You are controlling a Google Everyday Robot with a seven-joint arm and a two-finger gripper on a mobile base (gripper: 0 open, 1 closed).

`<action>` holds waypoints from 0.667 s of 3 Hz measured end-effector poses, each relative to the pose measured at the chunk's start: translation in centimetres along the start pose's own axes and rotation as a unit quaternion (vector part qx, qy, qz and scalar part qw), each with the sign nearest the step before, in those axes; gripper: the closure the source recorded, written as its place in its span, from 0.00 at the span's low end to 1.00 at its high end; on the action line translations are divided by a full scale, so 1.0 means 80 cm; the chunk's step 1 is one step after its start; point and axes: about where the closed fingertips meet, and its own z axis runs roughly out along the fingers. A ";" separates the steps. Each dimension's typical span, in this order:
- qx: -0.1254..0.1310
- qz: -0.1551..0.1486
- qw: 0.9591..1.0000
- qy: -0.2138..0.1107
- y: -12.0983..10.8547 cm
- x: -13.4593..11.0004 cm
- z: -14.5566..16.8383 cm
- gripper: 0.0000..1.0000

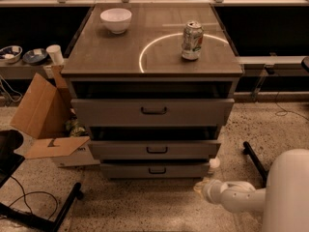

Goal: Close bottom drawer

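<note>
The grey metal cabinet (152, 57) has three drawers, all pulled out a little. The bottom drawer (130, 171) is the lowest and narrowest, with a small dark handle (157, 170) at its centre. Its front stands just ahead of the cabinet base and behind the middle drawer's front (120, 150). My gripper (200, 186) is low over the floor at the end of the white arm (236, 199). It is to the right of the bottom drawer's front, just in front of it, and not touching it.
A white bowl (116, 20) and a soda can (192, 41) stand on the cabinet top. An open cardboard box (46, 115) lies on the floor to the left. A small white object (214, 164) sits by the cabinet's lower right corner. Black stand legs (255, 161) cross the floor.
</note>
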 end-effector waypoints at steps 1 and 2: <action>0.035 0.007 0.999 0.034 -0.024 0.003 -0.095 1.00; 0.082 -0.020 0.996 -0.001 -0.031 -0.056 -0.169 1.00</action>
